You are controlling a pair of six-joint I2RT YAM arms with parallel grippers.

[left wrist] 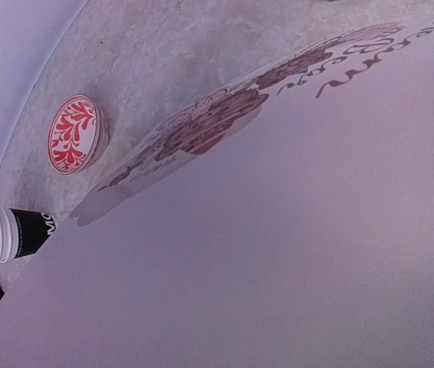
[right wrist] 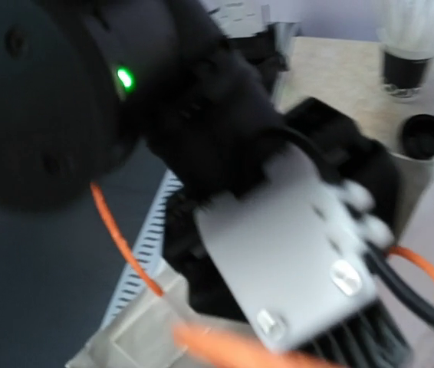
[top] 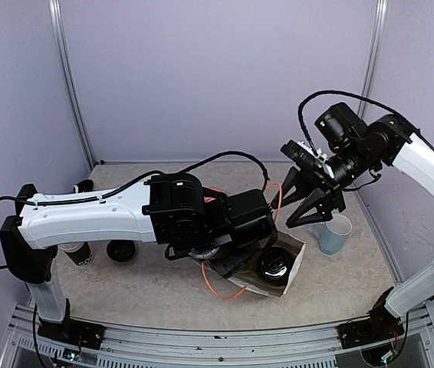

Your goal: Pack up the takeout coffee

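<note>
We are looking down on a speckled beige table point(top: 148, 295). The white left arm point(top: 87, 218) is stretching from the lower left to the centre. Its left gripper point(top: 234, 267) is meeting the mouth of a pale paper bag point(top: 294, 270) at lower centre. We cannot tell how wide that claw is standing. Inside the bag, a black paper cup with a black plastic lid point(top: 276, 264) is sitting. At centre right, the right gripper point(top: 307, 203) is hanging with its claw partly open and holding nothing, just up and left of a light-blue ceramic mug point(top: 333, 236). At far left, a second black paper cup point(top: 81, 256) is standing near a loose black round lid point(top: 121, 250).
</note>
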